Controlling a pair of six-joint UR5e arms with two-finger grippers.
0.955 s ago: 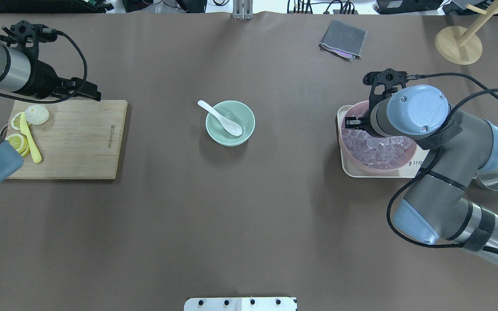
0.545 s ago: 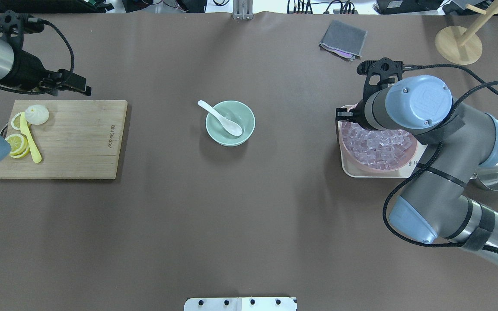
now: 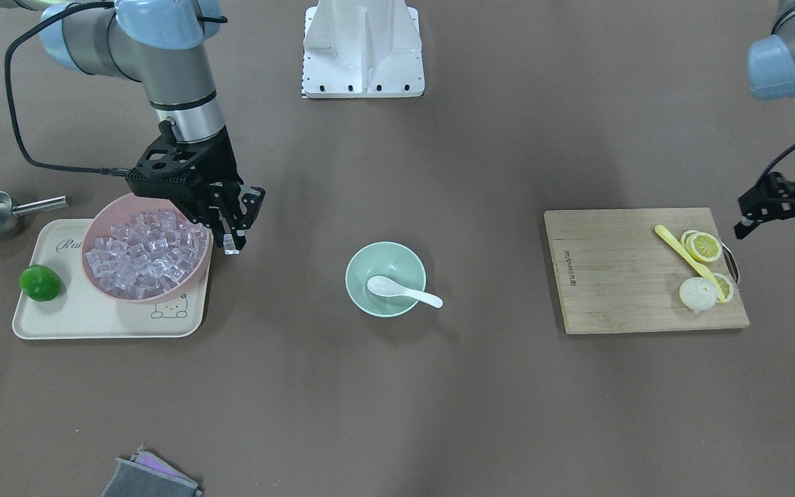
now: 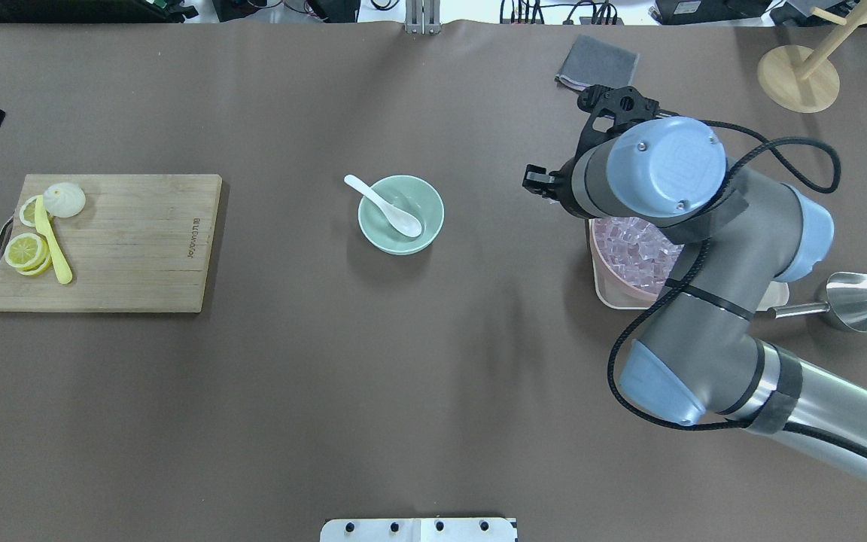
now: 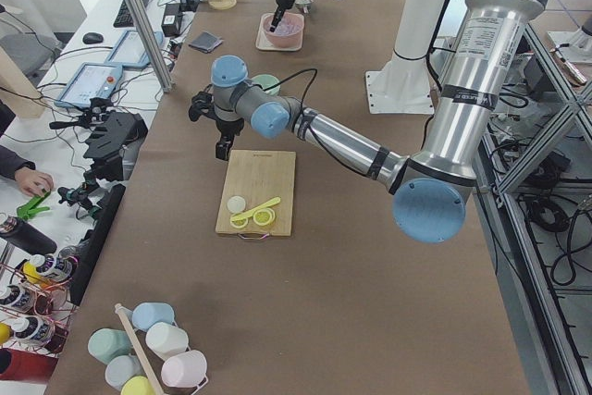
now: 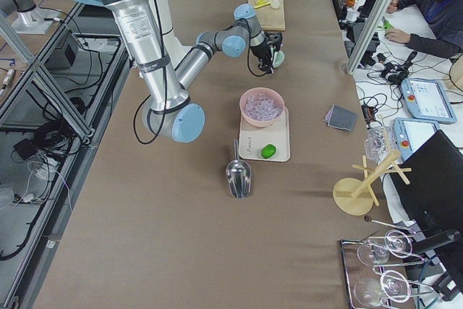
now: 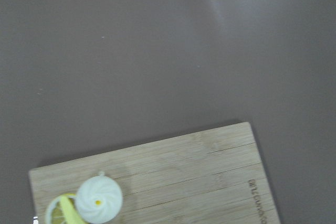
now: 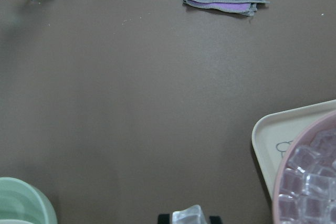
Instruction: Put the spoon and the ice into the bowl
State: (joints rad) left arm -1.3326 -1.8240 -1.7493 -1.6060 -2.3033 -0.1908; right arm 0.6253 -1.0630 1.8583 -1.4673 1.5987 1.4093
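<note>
The white spoon (image 4: 384,205) lies in the mint-green bowl (image 4: 426,197) at mid-table, its handle sticking out over the rim; both show in the front view too, spoon (image 3: 401,290) and bowl (image 3: 370,266). My right gripper (image 3: 233,238) is shut on a clear ice cube (image 3: 232,244), held in the air just off the pink bowl's side, between it and the green bowl. The cube (image 8: 190,216) shows between the fingertips in the right wrist view. My left gripper (image 3: 780,233) is open and empty, beyond the cutting board's outer end.
The pink bowl (image 3: 163,293) heaped with ice stands on a cream tray (image 3: 94,321) with a lime (image 3: 41,283). A steel scoop (image 4: 855,301) lies beside it. A cutting board (image 4: 132,248) carries lemon slices and a yellow utensil. A grey cloth (image 4: 599,68) lies at the far edge.
My right gripper has risen out of the pink bowl with an ice cube and moved left toward the green bowl. My left arm has drawn back left, off the board.
</note>
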